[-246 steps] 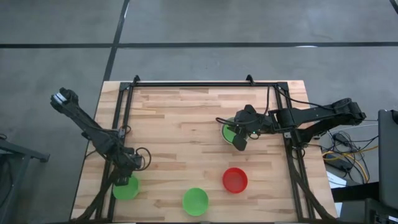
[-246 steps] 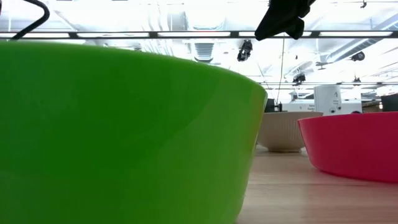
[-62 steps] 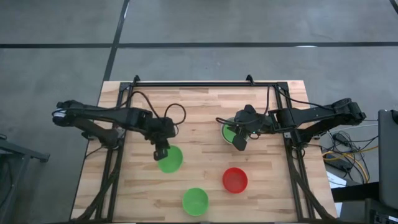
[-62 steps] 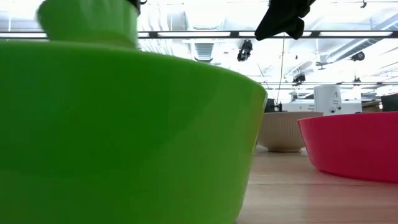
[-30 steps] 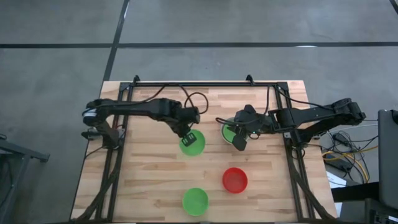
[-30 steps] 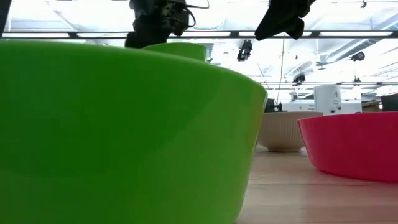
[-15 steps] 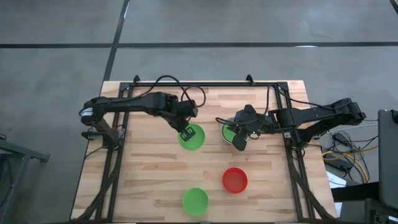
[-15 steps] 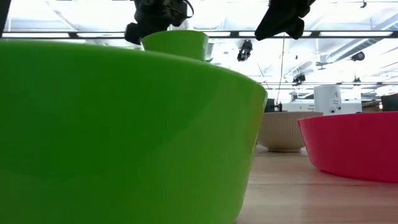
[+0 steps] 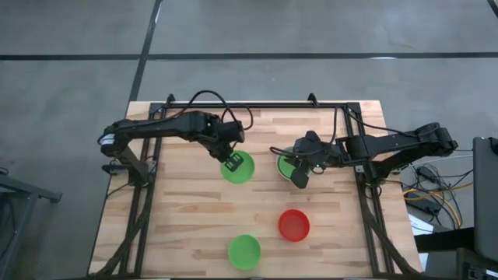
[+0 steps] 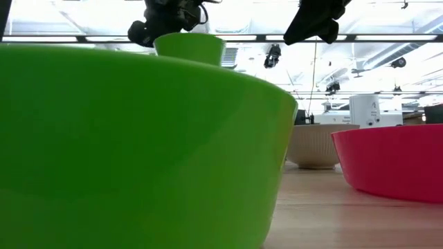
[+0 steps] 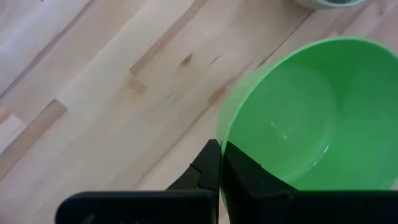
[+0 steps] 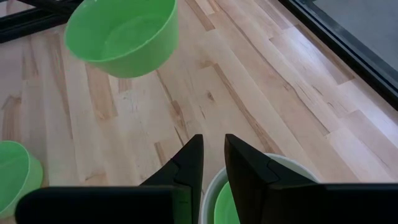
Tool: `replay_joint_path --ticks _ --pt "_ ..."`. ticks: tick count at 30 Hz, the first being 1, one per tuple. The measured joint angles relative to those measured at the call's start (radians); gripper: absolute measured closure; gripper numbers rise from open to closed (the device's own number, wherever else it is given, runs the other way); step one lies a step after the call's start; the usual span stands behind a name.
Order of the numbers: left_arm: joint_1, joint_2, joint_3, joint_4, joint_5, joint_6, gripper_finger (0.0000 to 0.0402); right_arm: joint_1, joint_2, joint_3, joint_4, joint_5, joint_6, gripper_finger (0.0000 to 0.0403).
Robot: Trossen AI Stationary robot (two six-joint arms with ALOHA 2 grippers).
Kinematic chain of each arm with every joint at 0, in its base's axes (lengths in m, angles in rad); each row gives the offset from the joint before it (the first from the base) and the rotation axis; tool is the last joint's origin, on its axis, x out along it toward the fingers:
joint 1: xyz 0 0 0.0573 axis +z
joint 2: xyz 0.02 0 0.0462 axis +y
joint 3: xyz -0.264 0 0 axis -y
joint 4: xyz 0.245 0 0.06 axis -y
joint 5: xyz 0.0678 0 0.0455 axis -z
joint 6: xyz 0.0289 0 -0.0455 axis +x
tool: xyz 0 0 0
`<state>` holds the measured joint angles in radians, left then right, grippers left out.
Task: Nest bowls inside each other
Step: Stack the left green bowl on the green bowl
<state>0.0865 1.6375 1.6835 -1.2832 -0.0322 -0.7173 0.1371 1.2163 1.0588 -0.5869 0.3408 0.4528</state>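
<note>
A green bowl (image 9: 240, 169) hangs above the table's middle with my left gripper (image 9: 231, 162) shut on it. It also shows in the low view (image 10: 188, 47) and in the right wrist view (image 12: 121, 34). To its right a pale bowl (image 9: 282, 165) stands on its base with a green bowl (image 12: 222, 208) nested in it. My right gripper (image 12: 213, 163) hovers above the pale bowl's rim, its fingers a little apart with nothing between them. A red bowl (image 9: 294, 225) and another green bowl (image 9: 244, 251) stand near the front edge. My left gripper pinches the green bowl's rim (image 11: 222, 144) on the bowl's left side. One finger is inside the bowl and one is outside. The fingers come from above, pointing steeply down. The bowl hangs mouth up, clear of the table.
A black frame (image 9: 241, 104) runs along the table's far edge and down both sides. Bare wood lies between the held bowl and the two near bowls. In the low view the near green bowl (image 10: 138, 145) fills the left half and hides what is behind it.
My left gripper has risen with the green bowl, gone a good way toward the far edge and somewhat to the right, and rolled somewhat at the wrist. The bowl stays clear of the table, mouth up.
</note>
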Motion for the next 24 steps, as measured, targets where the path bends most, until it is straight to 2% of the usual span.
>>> replay_joint_path --ticks 11,24 --pt "0.000 0.002 0.009 0.097 -0.010 -0.025 0.0396 0.000 0.000 0.000 0.000 0.000 0.000 0.0339" --pt "0.004 0.002 0.005 0.074 -0.013 -0.120 0.0384 0.000 0.000 0.000 0.000 0.000 0.000 0.0339"
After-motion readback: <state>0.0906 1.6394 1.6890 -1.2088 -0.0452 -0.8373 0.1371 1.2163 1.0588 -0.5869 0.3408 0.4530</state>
